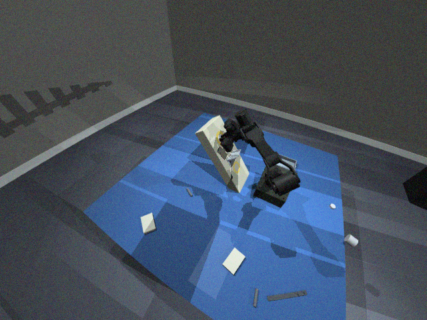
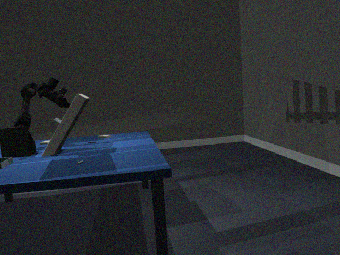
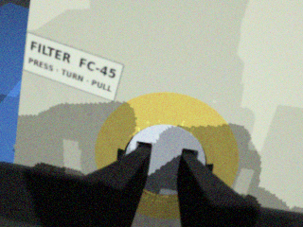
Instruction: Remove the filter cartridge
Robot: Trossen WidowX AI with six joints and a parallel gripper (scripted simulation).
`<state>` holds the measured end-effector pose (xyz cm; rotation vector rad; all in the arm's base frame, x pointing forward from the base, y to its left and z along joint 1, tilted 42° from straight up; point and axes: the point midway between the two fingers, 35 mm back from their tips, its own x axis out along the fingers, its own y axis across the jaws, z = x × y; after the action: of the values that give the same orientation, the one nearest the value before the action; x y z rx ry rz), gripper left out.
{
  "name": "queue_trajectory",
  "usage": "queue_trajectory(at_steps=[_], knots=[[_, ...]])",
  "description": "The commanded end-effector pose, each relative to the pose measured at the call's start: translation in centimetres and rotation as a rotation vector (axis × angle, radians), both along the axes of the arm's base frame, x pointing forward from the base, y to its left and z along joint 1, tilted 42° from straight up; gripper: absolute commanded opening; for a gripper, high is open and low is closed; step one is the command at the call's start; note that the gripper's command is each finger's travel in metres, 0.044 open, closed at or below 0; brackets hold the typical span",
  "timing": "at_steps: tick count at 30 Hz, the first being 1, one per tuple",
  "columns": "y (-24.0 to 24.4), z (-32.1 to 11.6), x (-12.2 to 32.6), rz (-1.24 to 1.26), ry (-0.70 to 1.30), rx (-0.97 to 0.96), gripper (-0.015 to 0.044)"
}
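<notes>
1. Yellow ring (image 3: 166, 106) (image 1: 218, 137) surrounds the pale filter cartridge (image 3: 166, 134), which sits in the service panel (image 3: 189, 47) (image 1: 213, 125) (image 2: 67, 120) at lower centre of my wrist view. I can't judge from here whether it has lifted at all.
2. The gripper (image 3: 165, 153) (image 1: 225, 145) (image 2: 68, 105) is clamped on the cartridge, its tips at the slots, presumably gripping the bridge of face between them. That would give me something to turn a flush part by.
3. The label (image 3: 73, 66), at upper left of that view, reads press, turn, pull. Dark notches show at the cartridge's left and right edges, so I take the lock to be a twist type. I judge this to be the turning stage, with the pull to come once it frees.
4. The panel leans, so my pull should follow its face's normal; a skewed one could bind the cartridge or slip the tips.
5. Finned pale piece (image 1: 233, 155) (image 2: 57, 120) juts out just below the gripper in the exterior view; I'd back straight out before swinging down.
6. The tray (image 1: 293, 161) (image 2: 10, 161) lies behind the arm (image 1: 260, 141) (image 2: 26, 109) in the top view, so the carry must round the base and clear the tray's walls.
</notes>
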<state>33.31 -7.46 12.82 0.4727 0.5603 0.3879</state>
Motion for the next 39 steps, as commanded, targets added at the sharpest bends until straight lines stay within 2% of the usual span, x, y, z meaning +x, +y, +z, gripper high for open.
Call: queue_trajectory(at_steps=[1,6,24,39], knots=[[0.1,0.0,0.2,-0.046,0.054,0.082,0.0],[-0.1,0.0,0.0,-0.029,0.038,0.049,0.0],[-3.4,2.9,-5.6,-0.014,0.024,0.021,0.0],[-1.4,0.3,-7.6,-0.014,0.025,0.022,0.0]])
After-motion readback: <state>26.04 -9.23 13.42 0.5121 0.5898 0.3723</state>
